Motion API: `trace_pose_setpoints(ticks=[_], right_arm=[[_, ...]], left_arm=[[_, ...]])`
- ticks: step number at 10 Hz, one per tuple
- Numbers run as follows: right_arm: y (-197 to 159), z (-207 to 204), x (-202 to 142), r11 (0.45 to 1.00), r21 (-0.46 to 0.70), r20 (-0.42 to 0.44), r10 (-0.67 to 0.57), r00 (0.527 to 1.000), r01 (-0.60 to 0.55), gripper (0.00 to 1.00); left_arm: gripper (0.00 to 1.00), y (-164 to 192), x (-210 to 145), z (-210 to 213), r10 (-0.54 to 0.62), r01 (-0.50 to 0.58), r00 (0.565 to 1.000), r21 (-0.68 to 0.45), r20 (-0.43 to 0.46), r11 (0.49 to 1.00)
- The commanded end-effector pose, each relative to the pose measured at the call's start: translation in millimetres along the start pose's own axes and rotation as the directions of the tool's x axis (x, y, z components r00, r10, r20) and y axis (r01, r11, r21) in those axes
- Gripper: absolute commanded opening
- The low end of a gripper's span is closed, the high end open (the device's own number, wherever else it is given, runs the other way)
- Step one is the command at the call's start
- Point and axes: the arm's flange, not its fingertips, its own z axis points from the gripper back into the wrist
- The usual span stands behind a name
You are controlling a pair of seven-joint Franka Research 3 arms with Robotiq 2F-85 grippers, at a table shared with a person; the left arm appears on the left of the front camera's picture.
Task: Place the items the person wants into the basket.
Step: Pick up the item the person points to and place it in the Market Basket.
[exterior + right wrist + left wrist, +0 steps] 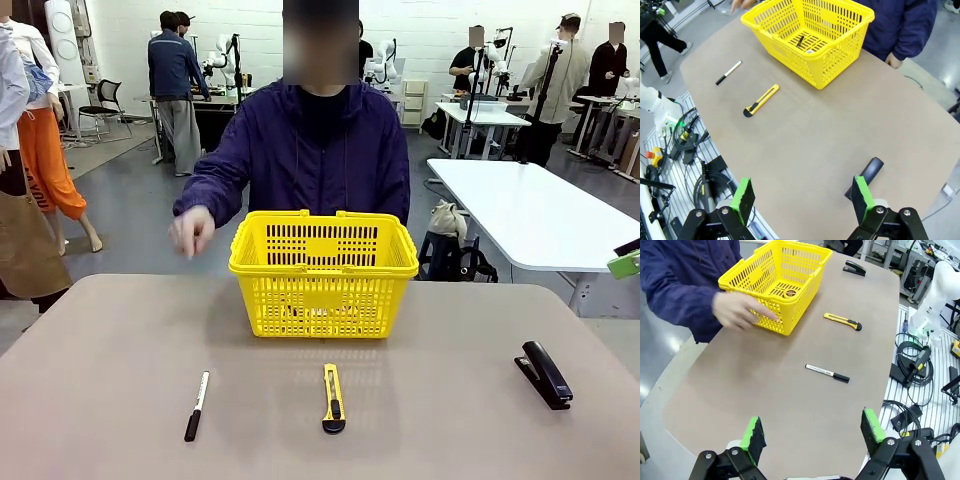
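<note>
The yellow basket [322, 272] stands at the table's far middle, in front of the person [320, 150] in a navy-purple jacket. A flat round thing lies inside the basket [777, 282]; a thin black pen [800, 41] rests on the basket [810, 37] floor too. The white marker with black cap [197, 405] lies on the table front left, also the marker [827, 373] [728, 72]. The person's hand [190, 230] hovers left of the basket. My left gripper [812, 432] is open above the table's near edge. My right gripper [802, 195] is open, empty.
A yellow-and-black utility knife [333, 398] lies front centre. A black stapler [545, 374] sits at the right; the stapler [865, 176] is just beyond my right gripper's finger. Cables lie off the table side. White tables and other people stand behind.
</note>
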Motion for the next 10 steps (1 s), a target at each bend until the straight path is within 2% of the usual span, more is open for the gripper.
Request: trace_pose_setpoints(ticks=[1,10], right_arm=[[-1.4,-0.3,-0.1,1.0,0.006,-0.003,-0.003,1.0,0.003,1.0],[-1.4,-0.3,-0.1,1.0,0.006,-0.003,-0.003,1.0,0.003,1.0]], left_arm=[[1.0,2.9,-1.0,1.2,-0.021,0.022,1.0,-0.006,0.022,1.0],[1.0,2.9,-1.0,1.2,-0.021,0.022,1.0,-0.006,0.022,1.0]])
